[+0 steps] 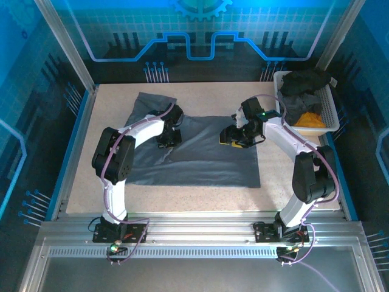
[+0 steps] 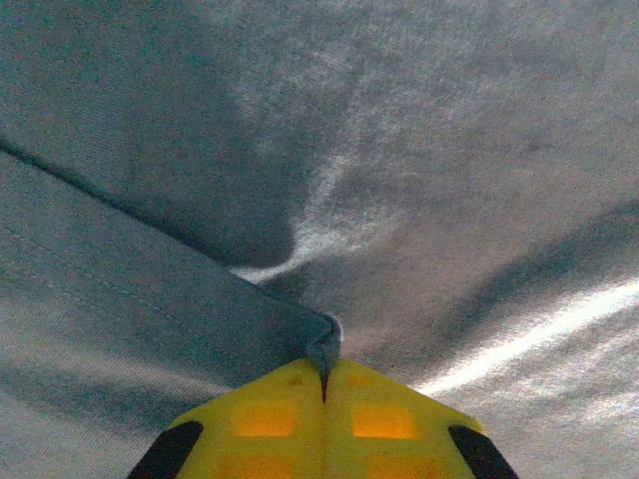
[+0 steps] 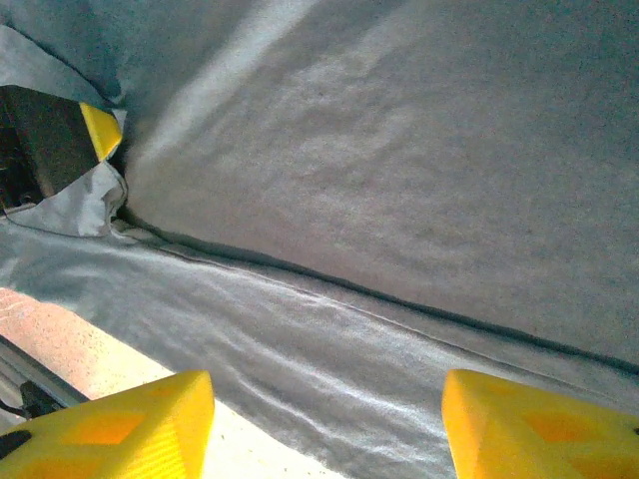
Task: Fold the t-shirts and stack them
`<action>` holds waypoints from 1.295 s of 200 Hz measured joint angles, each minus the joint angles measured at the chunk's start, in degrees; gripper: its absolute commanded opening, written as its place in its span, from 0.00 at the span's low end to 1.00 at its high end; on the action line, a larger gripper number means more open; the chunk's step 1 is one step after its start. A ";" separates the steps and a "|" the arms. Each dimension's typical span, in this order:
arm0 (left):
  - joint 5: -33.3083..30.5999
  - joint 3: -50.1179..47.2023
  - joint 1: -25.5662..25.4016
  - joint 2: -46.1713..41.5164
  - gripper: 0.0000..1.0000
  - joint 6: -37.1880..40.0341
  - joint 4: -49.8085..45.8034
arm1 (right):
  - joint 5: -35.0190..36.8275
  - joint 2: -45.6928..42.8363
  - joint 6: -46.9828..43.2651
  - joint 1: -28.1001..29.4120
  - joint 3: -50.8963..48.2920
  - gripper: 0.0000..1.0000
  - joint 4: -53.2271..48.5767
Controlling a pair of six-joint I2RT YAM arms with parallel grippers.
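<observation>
On the table [image 1: 194,199], left end effector [image 2: 322,377] pinches grey t-shirt [image 2: 449,200].

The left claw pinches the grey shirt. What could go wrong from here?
The left claw grips only a small pinch at a fold edge of the grey shirt; it may slip out on lifting. The right claw is open, holding nothing; a one-sided pull may wrinkle the shirt.

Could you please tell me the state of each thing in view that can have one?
Grey shirt: spread on the table, partly folded over.
Left gripper: jaws shut on a fold of the grey shirt.
Right gripper: jaws open, holding nothing.
Basket: upright, holding crumpled shirts.
</observation>
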 measured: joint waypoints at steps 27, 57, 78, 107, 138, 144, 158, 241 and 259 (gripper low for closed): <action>-0.11 0.11 -0.02 0.00 0.43 0.55 0.02 | -0.24 0.39 0.00 0.00 0.00 0.62 0.07; -1.62 1.88 0.07 -0.13 0.46 -0.24 0.00 | -0.66 1.44 0.98 -0.42 0.00 0.61 0.72; -1.53 2.25 1.40 -2.08 0.43 -2.29 0.22 | 0.66 3.67 2.91 -2.25 1.60 0.58 0.87; 1.51 3.28 8.85 -4.94 0.36 -7.52 2.45 | 6.51 10.23 5.62 -5.16 9.77 0.49 0.20; 4.81 4.09 18.95 -4.22 0.31 -12.22 6.29 | 12.44 18.32 7.06 -6.78 20.59 0.43 -1.33; 5.25 4.33 20.37 -3.65 0.30 -13.00 6.69 | 13.27 20.04 7.13 -6.86 22.67 0.43 -1.79; 5.97 4.37 22.53 -1.90 0.29 -15.04 7.63 | 14.64 23.82 7.23 -6.86 26.60 0.43 -2.84; 7.63 -7.15 24.98 -1.36 0.28 -19.85 10.54 | 18.78 29.99 9.14 -6.60 24.37 0.46 -8.90; 7.63 -9.79 25.73 -2.91 0.28 -19.85 11.72 | 18.93 29.20 9.18 -6.27 23.28 0.47 -8.61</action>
